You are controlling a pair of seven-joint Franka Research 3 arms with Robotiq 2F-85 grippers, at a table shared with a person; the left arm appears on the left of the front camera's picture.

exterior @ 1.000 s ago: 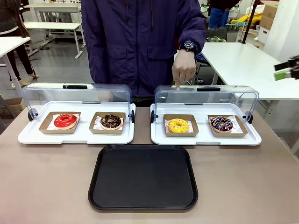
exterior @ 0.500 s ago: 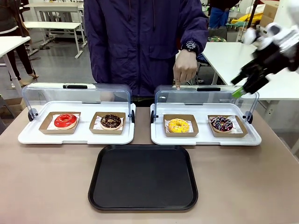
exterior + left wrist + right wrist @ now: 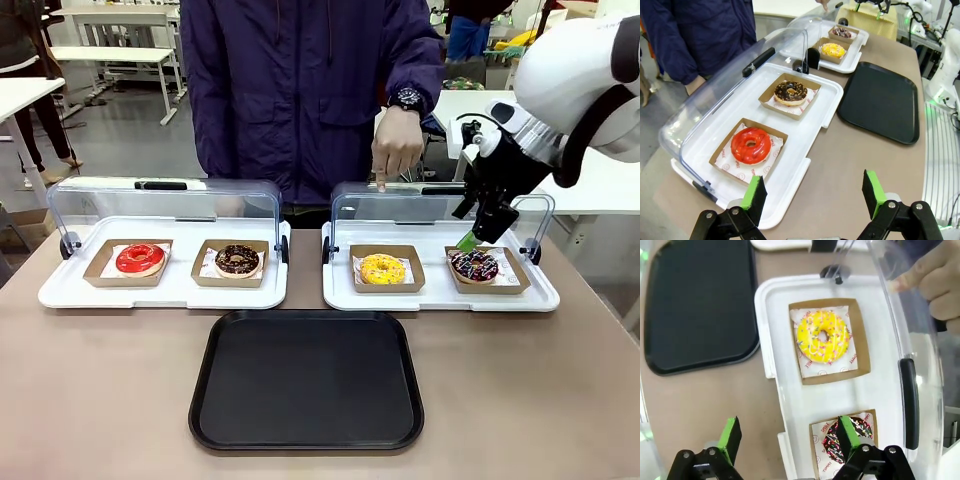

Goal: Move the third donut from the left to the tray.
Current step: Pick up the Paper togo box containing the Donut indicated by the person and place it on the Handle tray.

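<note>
- Donut point(image 3: 382, 268), yellow, sits in its holder at the right display tray's point(image 3: 440, 300) left end, untouched.
- Right gripper point(image 3: 472, 236) has swung in, jaws wide and empty, over the neighbouring sprinkled donut point(image 3: 473, 264); approach begun.
- Left gripper point(image 3: 812, 192) gapes, empty.
- Black tray point(image 3: 300, 380) lies at the table's point(image 3: 100, 400) near edge; white tables point(image 3: 520, 130) behind.

The brown table point(image 3: 100, 400) carries a left display tray point(image 3: 160, 299), a right display tray point(image 3: 440, 303) and, nearer, the black tray point(image 3: 306, 380).
</note>
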